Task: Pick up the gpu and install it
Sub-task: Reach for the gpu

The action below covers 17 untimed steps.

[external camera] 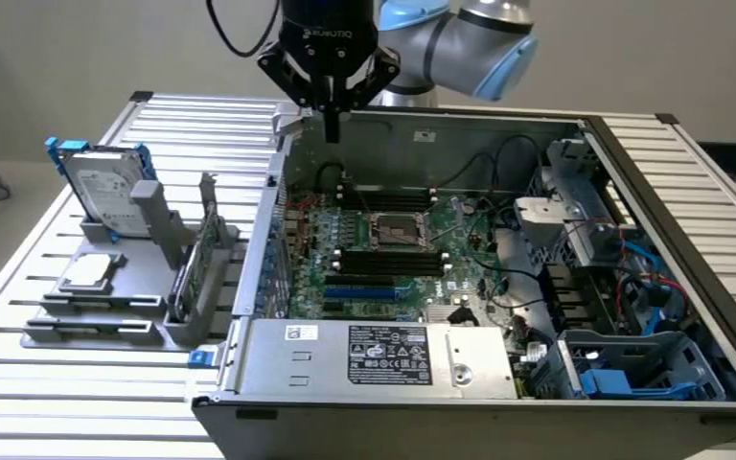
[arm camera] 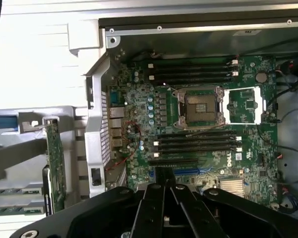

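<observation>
The gpu [external camera: 198,270] stands on edge in the grey holder [external camera: 100,311] on the exterior view's left, just outside the open computer case [external camera: 471,383]. In the wrist view the gpu [arm camera: 55,163] shows as a thin green board beside the case's slotted rear wall. My gripper [external camera: 333,129] hangs shut and empty above the case's far corner, well above and beyond the gpu. In the wrist view its black fingers [arm camera: 165,184] meet over the motherboard [arm camera: 208,119].
A silver hard drive [external camera: 103,187] with a blue frame stands upright in the same holder, and a small silver processor chip [external camera: 91,271] lies flat in front of it. The case holds the motherboard [external camera: 381,254], a power supply [external camera: 387,356], cables and drive cages [external camera: 624,369].
</observation>
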{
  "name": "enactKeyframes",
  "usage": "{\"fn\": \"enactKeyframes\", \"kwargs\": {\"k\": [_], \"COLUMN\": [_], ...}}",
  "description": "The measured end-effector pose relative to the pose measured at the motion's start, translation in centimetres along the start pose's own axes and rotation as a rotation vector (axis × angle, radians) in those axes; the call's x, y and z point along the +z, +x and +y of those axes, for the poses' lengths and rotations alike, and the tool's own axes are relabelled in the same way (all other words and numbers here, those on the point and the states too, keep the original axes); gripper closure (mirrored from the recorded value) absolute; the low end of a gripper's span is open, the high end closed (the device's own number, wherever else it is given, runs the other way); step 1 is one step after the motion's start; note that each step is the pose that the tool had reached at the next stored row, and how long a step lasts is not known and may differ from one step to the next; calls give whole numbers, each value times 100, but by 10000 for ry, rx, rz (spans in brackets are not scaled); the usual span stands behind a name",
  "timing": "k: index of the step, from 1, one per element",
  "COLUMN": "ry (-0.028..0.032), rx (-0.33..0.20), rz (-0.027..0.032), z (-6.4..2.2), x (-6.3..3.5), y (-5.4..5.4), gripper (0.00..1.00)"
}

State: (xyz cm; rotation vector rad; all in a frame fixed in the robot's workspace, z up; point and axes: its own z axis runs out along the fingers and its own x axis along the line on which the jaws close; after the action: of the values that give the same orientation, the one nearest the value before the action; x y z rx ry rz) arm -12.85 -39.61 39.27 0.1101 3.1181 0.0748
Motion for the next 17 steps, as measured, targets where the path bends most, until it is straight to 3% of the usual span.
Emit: {"fn": "enactKeyframes", "kwargs": {"k": [17], "ry": [2], "rx": [4], "rz": [59], "z": [173], "x": [1], "y": [756], "gripper": [89]}}
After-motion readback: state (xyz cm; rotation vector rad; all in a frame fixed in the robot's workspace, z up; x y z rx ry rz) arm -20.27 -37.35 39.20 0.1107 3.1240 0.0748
